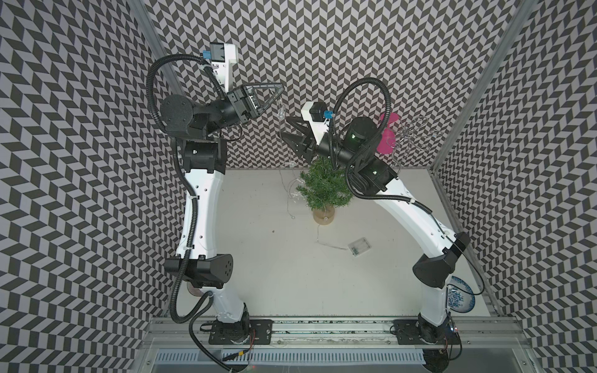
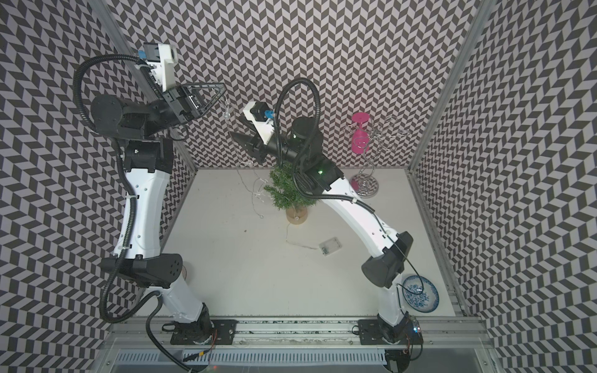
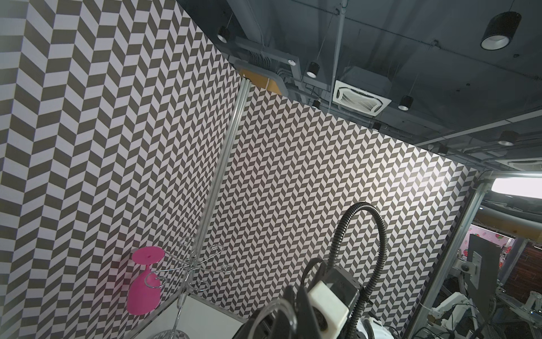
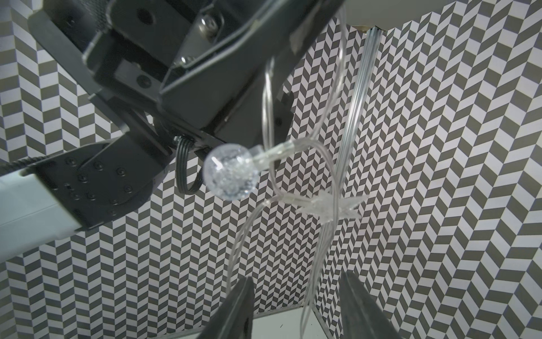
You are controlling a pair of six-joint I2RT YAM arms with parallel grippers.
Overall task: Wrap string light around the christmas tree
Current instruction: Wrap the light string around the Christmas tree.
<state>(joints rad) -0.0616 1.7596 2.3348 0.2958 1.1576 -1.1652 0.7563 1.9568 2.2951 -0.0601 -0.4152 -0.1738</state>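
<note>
Your left gripper [image 1: 278,93] pinches the string light [image 4: 228,170] up high so it hangs free by the christmas tree [image 1: 323,187]. Your right gripper [image 4: 296,296] is open around the strands.

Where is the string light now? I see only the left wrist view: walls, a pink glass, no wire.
Observer: The left gripper is shut on the string light, high above the table; the wire hangs down from it.
Operator: And the right gripper?
Observer: The right gripper is open, with the hanging strands between its jaws, not yet pinched.
Operator: Is the tree wrapped?
Observer: Not that I can see: loose strands hang beside the christmas tree.
</note>
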